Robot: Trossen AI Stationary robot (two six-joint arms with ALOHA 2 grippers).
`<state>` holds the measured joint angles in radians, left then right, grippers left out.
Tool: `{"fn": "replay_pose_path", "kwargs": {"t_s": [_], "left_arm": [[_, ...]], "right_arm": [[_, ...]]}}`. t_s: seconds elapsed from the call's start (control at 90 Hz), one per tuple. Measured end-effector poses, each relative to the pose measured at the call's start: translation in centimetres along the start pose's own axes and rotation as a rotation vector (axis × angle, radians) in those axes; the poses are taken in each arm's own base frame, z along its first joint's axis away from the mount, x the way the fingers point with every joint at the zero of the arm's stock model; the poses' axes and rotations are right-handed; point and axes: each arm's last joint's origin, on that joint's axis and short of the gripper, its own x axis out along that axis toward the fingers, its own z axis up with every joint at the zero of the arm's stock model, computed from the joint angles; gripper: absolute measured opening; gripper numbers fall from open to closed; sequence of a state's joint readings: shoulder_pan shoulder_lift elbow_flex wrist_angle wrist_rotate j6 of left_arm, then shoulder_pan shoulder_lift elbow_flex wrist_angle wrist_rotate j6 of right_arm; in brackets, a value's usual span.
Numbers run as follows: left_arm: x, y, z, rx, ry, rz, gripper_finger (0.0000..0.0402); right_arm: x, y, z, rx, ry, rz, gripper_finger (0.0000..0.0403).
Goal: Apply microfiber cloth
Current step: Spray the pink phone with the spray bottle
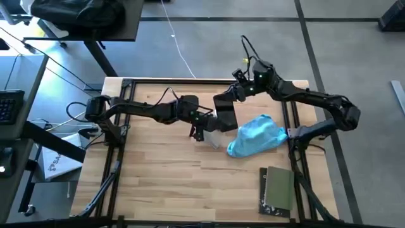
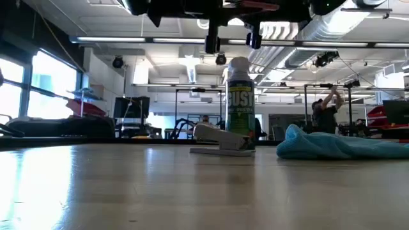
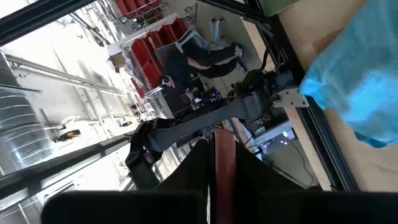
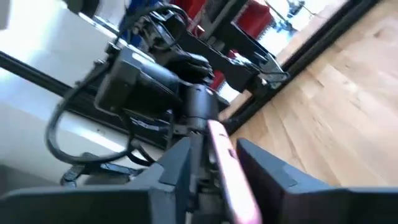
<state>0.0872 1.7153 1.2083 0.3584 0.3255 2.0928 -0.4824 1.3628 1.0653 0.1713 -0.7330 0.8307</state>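
Note:
The microfiber cloth [image 1: 256, 136] is light blue and lies crumpled on the table right of centre, also seen in the low view [image 2: 339, 145] and the left wrist view [image 3: 364, 81]; no gripper touches it. A flat thing with a dark face [image 1: 226, 118] and a pink edge is held in the air just left of the cloth. My left gripper [image 1: 204, 128] meets it from the table's left, and my right gripper [image 1: 228, 104] from the far right. Both are shut on it. Under them a spray can [image 2: 239, 102] stands upright beside a pale grey oblong thing [image 2: 220, 137]. My left gripper pinches the flat thing's thin reddish edge [image 3: 222, 163] between its two fingers, coming level from the table's left. The thing is lifted clear of the table. How far it reaches between the fingers does not show. My right gripper pinches the flat thing by its pink edge [image 4: 231, 171] between its two fingers, coming from the table's far right side. The thing is held clear of the table, its dark face up in the high view.
A dark olive-green book [image 1: 278, 190] lies flat near the front right corner. The table's near left half is bare wood [image 1: 158, 183]. Black frame rails [image 1: 117, 158] run along the table's left and right sides. People move in the room beyond the far edge.

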Motion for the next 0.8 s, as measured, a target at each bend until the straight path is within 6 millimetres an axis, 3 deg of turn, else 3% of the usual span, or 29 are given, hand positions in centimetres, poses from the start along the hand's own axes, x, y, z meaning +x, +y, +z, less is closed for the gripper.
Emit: {"fn": "replay_pose_path", "kwargs": {"t_s": [0.122,0.278,0.422,0.8], "left_arm": [[-0.07,0.16,-0.07,0.005,0.003,0.002,0.0010],[-0.03,0.02,0.04,-0.008,-0.007,-0.007,0.0011],[-0.02,-0.08,0.07,-0.047,-0.003,-0.015,0.0025],[-0.07,-0.20,-0.08,-0.190,0.013,-0.023,0.0107]], "right_arm": [[-0.01,0.11,0.13,0.012,-0.007,0.014,0.0011],[-0.01,-0.20,-0.23,0.041,0.034,-0.001,0.0022],[-0.02,-0.16,-0.19,0.025,0.032,0.003,0.0008],[-0.12,0.12,0.19,-0.054,-0.003,0.021,0.0002]]}}
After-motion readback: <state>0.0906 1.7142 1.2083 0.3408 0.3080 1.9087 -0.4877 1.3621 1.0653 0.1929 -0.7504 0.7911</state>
